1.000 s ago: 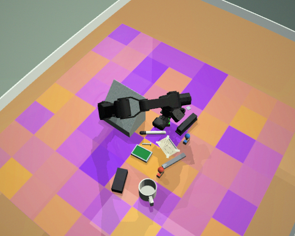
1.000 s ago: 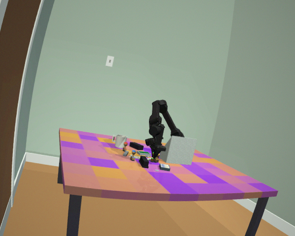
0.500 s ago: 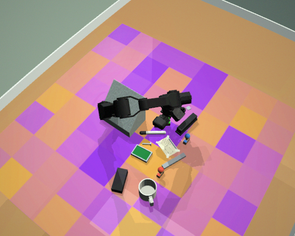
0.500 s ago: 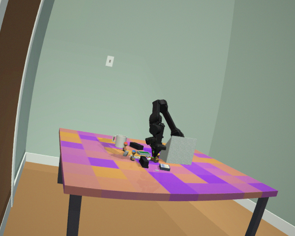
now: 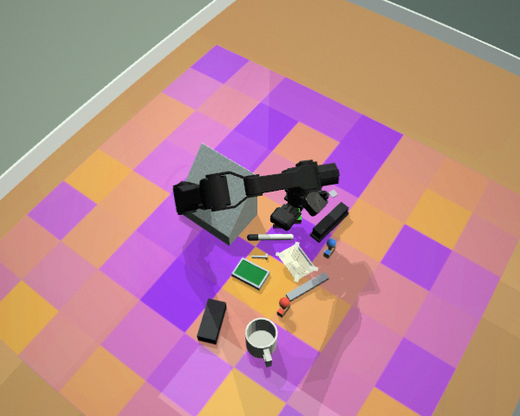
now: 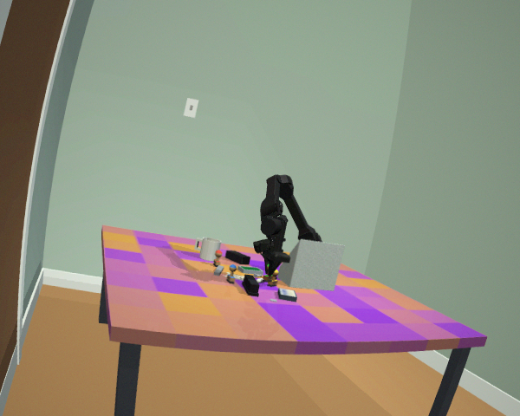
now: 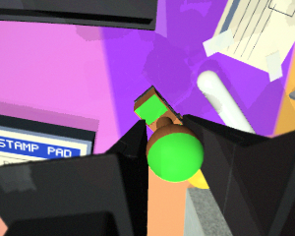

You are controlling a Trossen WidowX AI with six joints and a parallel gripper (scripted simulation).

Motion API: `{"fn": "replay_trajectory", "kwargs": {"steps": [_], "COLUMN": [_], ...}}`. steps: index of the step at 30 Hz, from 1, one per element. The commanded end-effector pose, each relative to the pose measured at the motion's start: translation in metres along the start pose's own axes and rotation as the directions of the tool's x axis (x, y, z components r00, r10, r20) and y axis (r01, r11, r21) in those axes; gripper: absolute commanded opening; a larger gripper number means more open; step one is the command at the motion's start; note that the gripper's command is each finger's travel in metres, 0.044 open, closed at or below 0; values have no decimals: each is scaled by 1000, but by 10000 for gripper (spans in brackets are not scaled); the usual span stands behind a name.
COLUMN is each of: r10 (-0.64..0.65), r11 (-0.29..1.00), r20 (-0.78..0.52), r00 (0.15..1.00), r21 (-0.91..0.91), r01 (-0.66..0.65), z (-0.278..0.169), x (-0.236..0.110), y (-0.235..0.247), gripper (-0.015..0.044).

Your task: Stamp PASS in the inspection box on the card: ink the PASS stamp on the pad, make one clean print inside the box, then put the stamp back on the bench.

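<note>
My gripper (image 7: 163, 123) (image 5: 292, 217) (image 6: 270, 267) is shut on the PASS stamp (image 7: 175, 153) (image 5: 299, 217), which has a round green knob, a brown neck and a green square base. It points down over the purple tile between the stamp pad and the card. The stamp pad (image 7: 39, 147) (image 6: 287, 293) has a blue label reading STAMP PAD and lies just left of the fingers in the wrist view. The cream card (image 5: 297, 262) (image 7: 258, 29), taped at its corners, lies at the upper right of the wrist view. I cannot tell whether the stamp's base touches the table.
A yellow-knobbed stamp (image 7: 201, 181) stands right behind the held one. A white marker (image 5: 269, 236) (image 7: 221, 100) lies between the gripper and the card. Around are a long black bar (image 5: 329, 220), blue stamp (image 5: 330, 243), red stamp (image 5: 283, 304), green-topped box (image 5: 250, 272), grey bar (image 5: 307, 286), mug (image 5: 261, 335), black box (image 5: 211, 320).
</note>
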State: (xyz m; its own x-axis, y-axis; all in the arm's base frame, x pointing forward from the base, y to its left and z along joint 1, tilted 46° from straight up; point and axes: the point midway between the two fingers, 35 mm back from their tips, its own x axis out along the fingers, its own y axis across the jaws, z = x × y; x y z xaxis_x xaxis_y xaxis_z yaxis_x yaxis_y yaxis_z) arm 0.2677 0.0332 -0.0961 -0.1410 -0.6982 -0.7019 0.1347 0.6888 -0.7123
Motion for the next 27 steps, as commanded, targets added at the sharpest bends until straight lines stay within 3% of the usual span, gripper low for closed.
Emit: {"fn": "replay_trajectory", "kwargs": {"steps": [1, 27], "r10": [10, 11], "r11": [1000, 1000], "r20": [2, 1], "r00": [1000, 1000], "r21": [9, 9], "r01": [-10, -12], "z": [2, 2], "x": [-5, -17], "y": [1, 1], "gripper": [0, 0]}}
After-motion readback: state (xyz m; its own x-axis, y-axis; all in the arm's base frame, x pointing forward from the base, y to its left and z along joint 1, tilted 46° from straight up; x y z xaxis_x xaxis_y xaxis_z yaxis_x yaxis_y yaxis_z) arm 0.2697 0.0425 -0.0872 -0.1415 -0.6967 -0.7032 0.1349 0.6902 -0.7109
